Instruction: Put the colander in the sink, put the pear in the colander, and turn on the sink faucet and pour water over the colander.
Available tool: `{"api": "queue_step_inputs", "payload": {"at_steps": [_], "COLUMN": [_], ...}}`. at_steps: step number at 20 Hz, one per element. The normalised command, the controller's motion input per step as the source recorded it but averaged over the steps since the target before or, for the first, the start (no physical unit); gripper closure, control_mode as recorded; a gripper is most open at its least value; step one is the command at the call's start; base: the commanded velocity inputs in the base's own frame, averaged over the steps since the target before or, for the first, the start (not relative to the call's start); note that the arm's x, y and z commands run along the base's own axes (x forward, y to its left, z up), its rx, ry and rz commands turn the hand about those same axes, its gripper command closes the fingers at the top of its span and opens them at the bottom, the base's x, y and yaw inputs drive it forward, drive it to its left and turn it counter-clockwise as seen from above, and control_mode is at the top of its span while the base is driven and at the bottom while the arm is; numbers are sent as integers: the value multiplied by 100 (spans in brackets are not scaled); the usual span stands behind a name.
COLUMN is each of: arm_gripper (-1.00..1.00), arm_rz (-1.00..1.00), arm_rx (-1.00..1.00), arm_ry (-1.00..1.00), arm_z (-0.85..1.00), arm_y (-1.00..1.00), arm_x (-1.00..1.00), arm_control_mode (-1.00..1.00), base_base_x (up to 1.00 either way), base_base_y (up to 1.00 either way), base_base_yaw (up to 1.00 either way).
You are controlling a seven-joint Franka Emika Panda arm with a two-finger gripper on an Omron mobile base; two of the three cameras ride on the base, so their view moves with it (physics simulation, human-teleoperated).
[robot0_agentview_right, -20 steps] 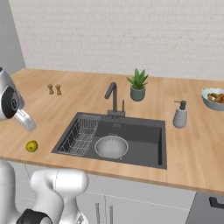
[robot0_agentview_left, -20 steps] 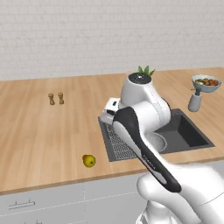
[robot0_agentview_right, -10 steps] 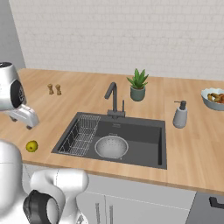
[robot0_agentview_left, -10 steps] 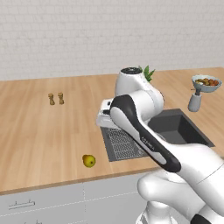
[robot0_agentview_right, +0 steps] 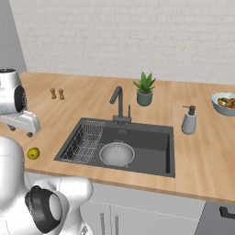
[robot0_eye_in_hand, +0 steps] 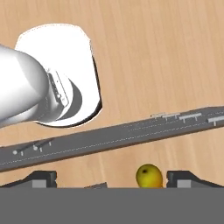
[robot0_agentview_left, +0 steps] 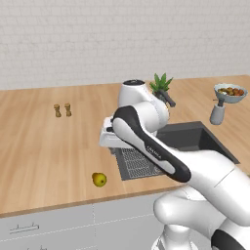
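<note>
now: hand (robot0_eye_in_hand: 109,178) open, jaws wide apart, over the wooden bench (robot0_agentview_left: 44,146) left of the sink (robot0_agentview_right: 147,147), holding nothing. pear (robot0_eye_in_hand: 148,176) on the bench between the fingertips (robot0_eye_in_hand: 41,177) in the hand view, nearer the right one, not gripped; also seen near the front edge (robot0_agentview_left: 99,179), left of the sink (robot0_agentview_right: 33,153). colander (robot0_agentview_right: 117,153) upright in the basin, beside the wire rack (robot0_agentview_right: 85,142). faucet (robot0_agentview_right: 119,103) behind the sink, spout angled left.

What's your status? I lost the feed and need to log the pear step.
Gripper open, empty, above the counter near the pear. Pear on the counter left of the sink, not yet picked. Colander already in the sink. Nothing in the way.
</note>
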Motion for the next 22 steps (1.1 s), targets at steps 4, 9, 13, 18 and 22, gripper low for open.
{"api": "queue_step_inputs", "payload": {"at_steps": [4,9,13,18,22], "arm_gripper": [-100,-100,-100,-100,-100], "arm_rz": [9,6,-29,-74,-90], "arm_rx": [0,0,0,1,8], "arm_ry": [6,2,0,0,5], "arm_z": [-29,-19,-5,-8,-22], "arm_y": [25,21,42,23,1], "arm_x": [0,5,4,3,5], "arm_control_mode": [-100,-100,-100,-100,-100], "base_base_x": [0,0,0,0,0], "base_base_y": [0,0,0,0,0], "base_base_yaw": [0,0,0,0,0]}}
